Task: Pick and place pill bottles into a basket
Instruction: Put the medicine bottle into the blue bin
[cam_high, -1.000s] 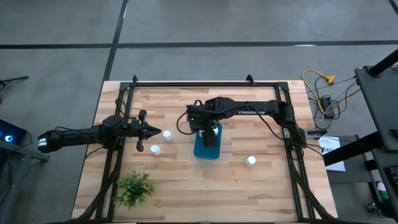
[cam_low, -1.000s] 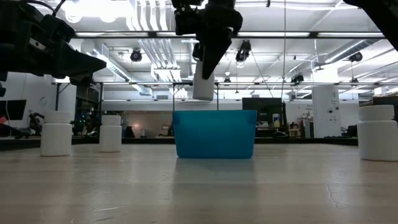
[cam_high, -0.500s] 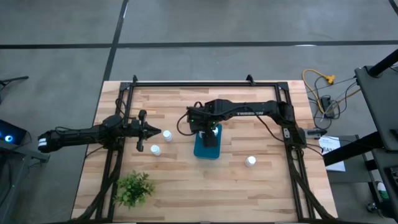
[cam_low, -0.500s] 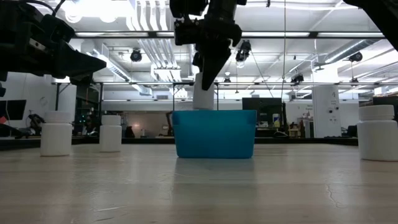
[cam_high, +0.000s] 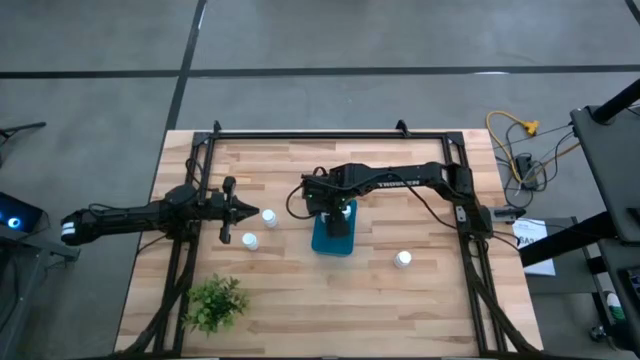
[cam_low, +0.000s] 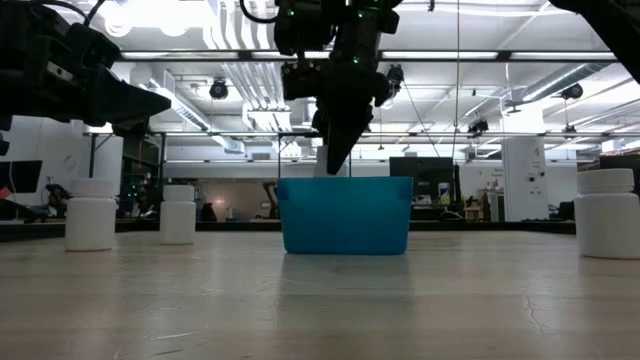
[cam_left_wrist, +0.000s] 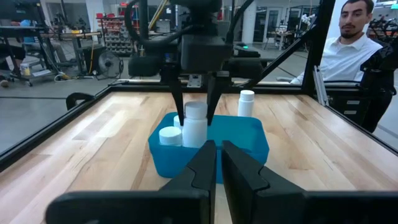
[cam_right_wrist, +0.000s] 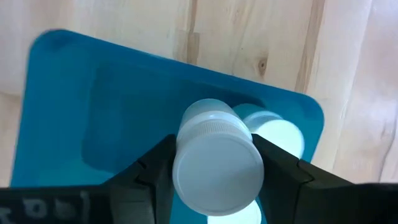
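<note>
Pale wood table under bright workshop ceiling lights.

Small green plant on wooden table — seated person beyond it

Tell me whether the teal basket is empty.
Not empty. The teal-blue rectangular plastic basket already holds small white capped pill bottles, and the right gripper is lowering another bottle into it.

Both arms are matte black, built of slim tubular links and boxy joints. The right arm, at centre frame in the high view, carries white lettering along its forearm and thin black cables looping beside its wrist. The left arm shows a pale band at its far-left end.
</note>
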